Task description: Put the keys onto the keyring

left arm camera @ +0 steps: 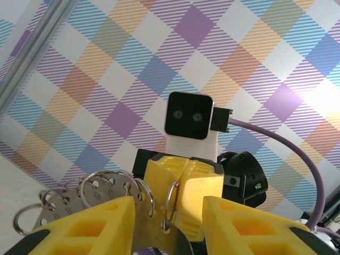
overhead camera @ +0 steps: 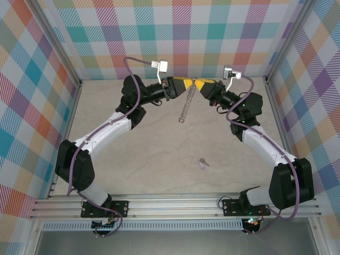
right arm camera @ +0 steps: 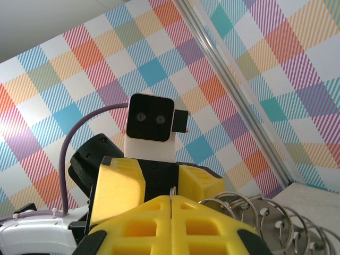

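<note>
The keyring, a thin grey metal strip edged with wire loops, hangs above the far middle of the table. My right gripper is shut on one wire loop at its top end; the loop's wire pokes out between the closed fingers. My left gripper faces it, open, jaws on either side of the keyring's perforated strip, which lies close to its left finger. The key, tiny with a pale lilac head, lies on the table near the front, well below both grippers.
Chequered walls and aluminium posts close in the beige table at the back and sides. An aluminium rail carries both arm bases along the near edge.
</note>
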Robot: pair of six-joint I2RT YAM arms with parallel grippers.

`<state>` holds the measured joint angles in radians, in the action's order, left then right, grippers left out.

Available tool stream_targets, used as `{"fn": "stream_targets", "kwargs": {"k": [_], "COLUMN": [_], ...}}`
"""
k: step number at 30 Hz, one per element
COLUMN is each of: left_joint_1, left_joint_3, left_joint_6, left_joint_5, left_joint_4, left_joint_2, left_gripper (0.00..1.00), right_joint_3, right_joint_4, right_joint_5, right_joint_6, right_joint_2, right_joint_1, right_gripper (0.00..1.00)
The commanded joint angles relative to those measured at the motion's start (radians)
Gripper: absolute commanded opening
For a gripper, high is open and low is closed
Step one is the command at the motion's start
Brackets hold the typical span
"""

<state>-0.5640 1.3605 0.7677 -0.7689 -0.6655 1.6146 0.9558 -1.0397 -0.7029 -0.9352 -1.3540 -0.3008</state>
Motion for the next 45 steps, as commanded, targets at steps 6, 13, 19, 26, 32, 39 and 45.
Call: {"fn": "stream_targets", "kwargs": {"k": [6, 13, 19, 26, 32, 39, 45], "left_joint_1": [-0.017, -0.019, -0.019, -0.019, -0.019, -0.019, -0.019], "left_joint_3": [0.04, 0.023, 0.018, 0.02, 0.038, 0.048, 0.052], "left_joint_6": [0.0, -0.004, -0.022, -0.045, -0.092, -0.117, -0.125], "left_joint_5": [-0.018, -0.004, 0.008, 0.005, 0.006, 0.007, 0.005], "left_joint_4": [-0.055, -0.058, -0.04, -0.023, 0.044, 0.072, 0.075], "left_joint_2": [0.022, 0.012, 0.005, 0.003, -0.002, -0.004, 0.0], "left_gripper": [0.24, 0.09, 0.0, 0.0, 0.15, 0.18, 0.11], "right_joint_3": [0.038, 0.034, 0.029, 0.035, 0.035, 0.035, 0.031], "right_joint_4": [-0.074, -0.067, -0.056, -0.041, -0.034, -0.021, -0.016], "right_joint_5": [0.009, 0.008, 0.005, -0.004, -0.015, -0.023, -0.026], "right_joint_6": [-0.01, -0.007, -0.006, 0.001, 0.002, 0.008, 0.01], "right_joint_2": [0.001, -0.003, 0.001, 0.002, 0.0, 0.004, 0.006], "right_joint_1": [-0.006, -0.006, -0.006, -0.006, -0.006, -0.006, -0.006], "right_gripper": [0.0, 0.0, 0.0, 0.0, 0.0, 0.0, 0.0]}}
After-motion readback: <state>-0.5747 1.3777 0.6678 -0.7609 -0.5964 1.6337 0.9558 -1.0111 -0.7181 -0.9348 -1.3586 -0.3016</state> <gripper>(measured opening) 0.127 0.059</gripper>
